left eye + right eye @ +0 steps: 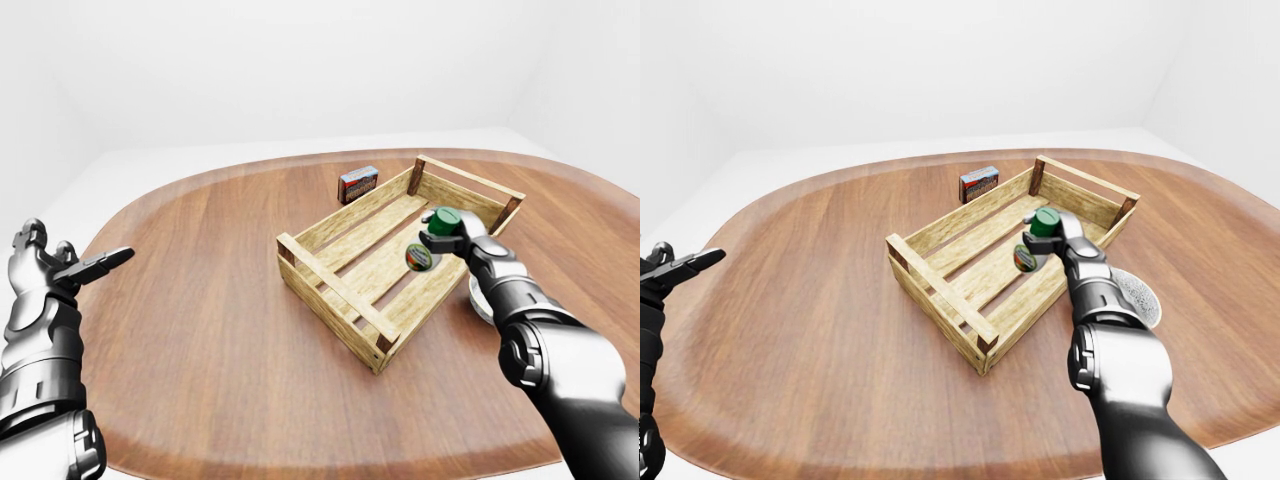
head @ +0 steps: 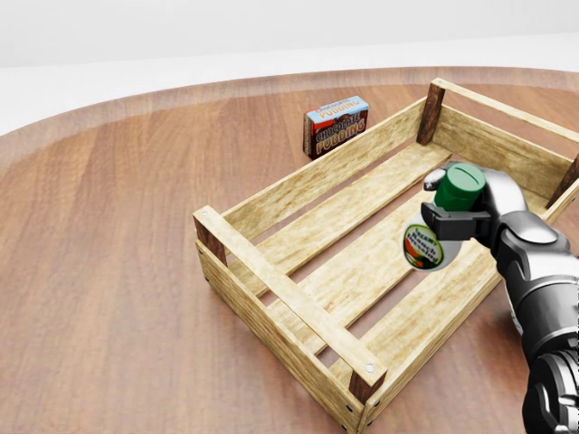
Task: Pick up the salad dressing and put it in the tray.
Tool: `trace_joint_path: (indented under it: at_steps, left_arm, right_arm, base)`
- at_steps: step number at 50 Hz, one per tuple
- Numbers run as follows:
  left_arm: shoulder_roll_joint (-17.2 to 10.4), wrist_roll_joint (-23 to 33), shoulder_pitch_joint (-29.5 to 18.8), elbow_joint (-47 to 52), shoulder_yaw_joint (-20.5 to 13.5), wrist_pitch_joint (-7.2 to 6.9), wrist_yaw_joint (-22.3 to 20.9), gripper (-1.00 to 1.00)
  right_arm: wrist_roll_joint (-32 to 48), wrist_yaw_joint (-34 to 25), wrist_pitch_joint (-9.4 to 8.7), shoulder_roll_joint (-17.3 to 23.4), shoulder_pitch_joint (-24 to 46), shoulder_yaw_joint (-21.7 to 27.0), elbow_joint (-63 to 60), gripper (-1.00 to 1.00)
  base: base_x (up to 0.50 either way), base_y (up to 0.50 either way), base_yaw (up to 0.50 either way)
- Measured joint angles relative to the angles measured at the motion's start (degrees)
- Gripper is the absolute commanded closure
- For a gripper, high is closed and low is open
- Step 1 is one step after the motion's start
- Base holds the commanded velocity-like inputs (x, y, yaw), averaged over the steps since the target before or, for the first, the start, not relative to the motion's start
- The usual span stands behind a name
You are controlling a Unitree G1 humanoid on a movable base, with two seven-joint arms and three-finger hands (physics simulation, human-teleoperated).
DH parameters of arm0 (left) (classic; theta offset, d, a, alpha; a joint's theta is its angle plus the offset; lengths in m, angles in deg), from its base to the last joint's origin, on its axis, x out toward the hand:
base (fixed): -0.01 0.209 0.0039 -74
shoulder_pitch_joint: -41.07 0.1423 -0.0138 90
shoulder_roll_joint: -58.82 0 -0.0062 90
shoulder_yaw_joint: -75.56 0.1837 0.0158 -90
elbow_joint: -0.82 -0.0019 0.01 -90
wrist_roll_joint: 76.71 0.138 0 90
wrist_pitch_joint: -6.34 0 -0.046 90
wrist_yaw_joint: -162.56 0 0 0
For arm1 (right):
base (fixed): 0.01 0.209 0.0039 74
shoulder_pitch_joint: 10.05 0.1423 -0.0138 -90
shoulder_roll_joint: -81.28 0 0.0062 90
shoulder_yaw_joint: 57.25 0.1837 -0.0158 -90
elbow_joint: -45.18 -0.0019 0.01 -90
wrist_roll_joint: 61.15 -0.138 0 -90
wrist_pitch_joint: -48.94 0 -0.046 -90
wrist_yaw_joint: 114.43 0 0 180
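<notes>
The salad dressing (image 2: 436,228) hangs over the tray (image 2: 271,201), my right hand (image 2: 484,215) clamped on it. I judge I must lower it onto the slats, then open the fingers.

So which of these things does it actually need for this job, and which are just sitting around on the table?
Needed for the job:
- salad dressing bottle, green cap, gripped in the right hand above the tray
- wooden slatted tray

Just lying about:
- chocolate pudding box, beside the tray
- patterned bowl, partly hidden by the right arm
- left hand, open and idle, far left
</notes>
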Motion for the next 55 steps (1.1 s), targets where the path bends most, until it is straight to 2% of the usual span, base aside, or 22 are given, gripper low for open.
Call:
trace_joint_path:
  at_steps: [7,11,26,55]
  left_arm:
    - [-0.18,-0.21,-0.05,-0.2,0.01,0.0,-0.04,-1.0]
    - [-0.26,-0.28,-0.07,-0.28,0.01,0.0,-0.05,-1.0]
    - [-0.28,-0.3,-0.13,-0.53,0.06,0.0,-0.07,-1.0]
    - [-0.13,-0.09,0.59,1.54,-0.1,0.0,0.57,-1.0]
  right_arm:
    - [5.15,0.12,-3.4,-1.14,1.99,-0.87,0.27,1.0]
    - [7.24,-0.03,-4.69,-1.57,2.73,-1.0,0.35,1.0]
    - [10.39,-0.22,-4.69,-1.77,2.17,-0.49,0.43,1.0]
    - [9.03,0.31,-4.69,-0.59,-0.93,0.19,0.43,1.0]
  base:
    - [0.0,0.0,0.0]
    - [0.0,0.0,0.0]
    - [0.0,0.0,0.0]
    - [0.0,0.0,0.0]
